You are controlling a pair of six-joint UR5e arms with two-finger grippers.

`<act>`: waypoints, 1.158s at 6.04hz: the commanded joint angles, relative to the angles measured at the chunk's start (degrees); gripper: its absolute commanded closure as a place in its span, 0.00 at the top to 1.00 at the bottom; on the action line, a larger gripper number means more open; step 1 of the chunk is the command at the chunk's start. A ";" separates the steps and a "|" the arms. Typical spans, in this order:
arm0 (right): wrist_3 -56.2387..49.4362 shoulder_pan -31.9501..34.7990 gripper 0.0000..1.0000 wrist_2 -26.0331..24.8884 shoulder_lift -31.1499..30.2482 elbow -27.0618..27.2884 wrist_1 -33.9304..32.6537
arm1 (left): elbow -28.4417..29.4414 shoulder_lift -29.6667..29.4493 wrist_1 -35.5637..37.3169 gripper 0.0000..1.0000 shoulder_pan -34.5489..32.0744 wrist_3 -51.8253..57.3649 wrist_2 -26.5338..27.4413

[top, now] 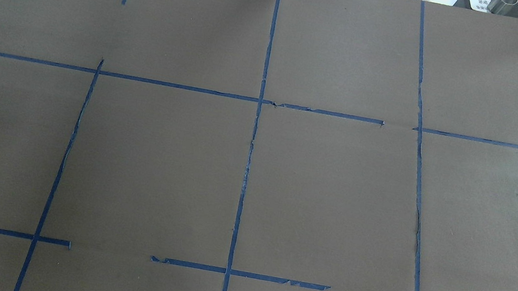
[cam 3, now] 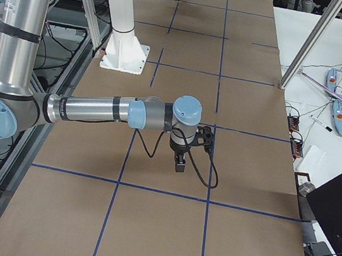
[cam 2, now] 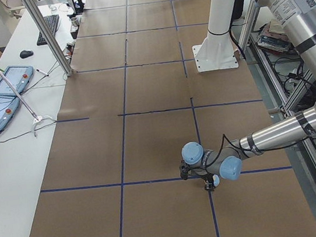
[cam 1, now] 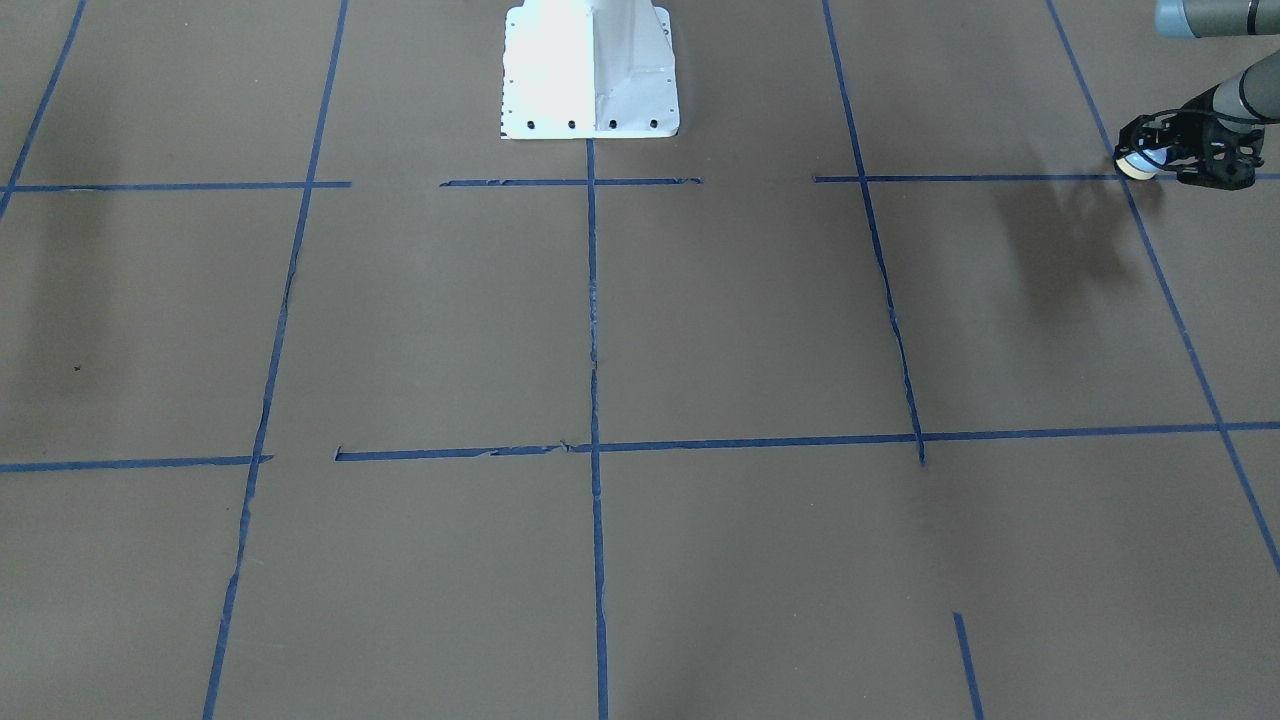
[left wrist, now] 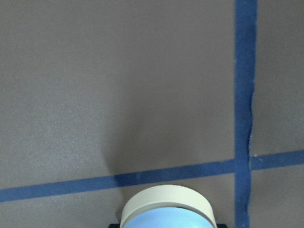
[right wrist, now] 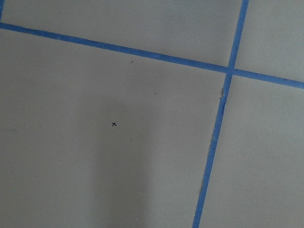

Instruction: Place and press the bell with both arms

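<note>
The light-blue bell (cam 1: 1136, 162) with its cream base ring sits between the black fingers of my left gripper (cam 1: 1142, 160), low over the table at the view's right edge, next to a tape crossing. In the left wrist view the bell (left wrist: 166, 213) fills the bottom edge, cream ring facing away from the gripper. The left arm (cam 2: 266, 135) reaches low across the table in the exterior left view. My right gripper (cam 3: 180, 161) hangs point-down above the brown table in the exterior right view only. I cannot tell if it is open or shut. No fingers show in the right wrist view.
The brown paper table (top: 336, 191) carries a grid of blue tape lines (top: 248, 165). The white mounting pedestal (cam 1: 590, 70) stands at the robot's side. Tablets (cam 2: 2, 96) and a keyboard (cam 2: 50, 27) lie on the white side table beyond the far edge.
</note>
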 commanded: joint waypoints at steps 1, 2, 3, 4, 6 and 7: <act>0.06 0.00 1.00 0.00 0.00 -0.09 0.00 | -6.96 -3.63 6.64 0.00 -0.15 -2.49 -2.39; 0.24 -0.26 1.00 0.00 0.09 -0.09 0.00 | -11.18 -8.61 15.30 0.00 -0.15 -2.50 -2.39; 0.33 -0.70 1.00 0.00 0.09 -0.17 0.00 | -14.53 -16.84 28.00 0.00 -0.15 -2.58 -2.04; 0.24 -0.79 1.00 -0.09 0.18 -0.26 0.00 | -14.82 -24.40 35.27 0.00 -0.15 -2.58 -1.77; 0.41 -1.75 1.00 -0.26 0.26 -0.53 0.00 | -13.69 -42.30 51.33 0.00 0.37 -2.85 -1.77; 0.33 -1.93 1.00 -0.35 0.27 -0.53 0.00 | -12.90 -49.11 58.12 0.00 3.51 -3.11 -1.77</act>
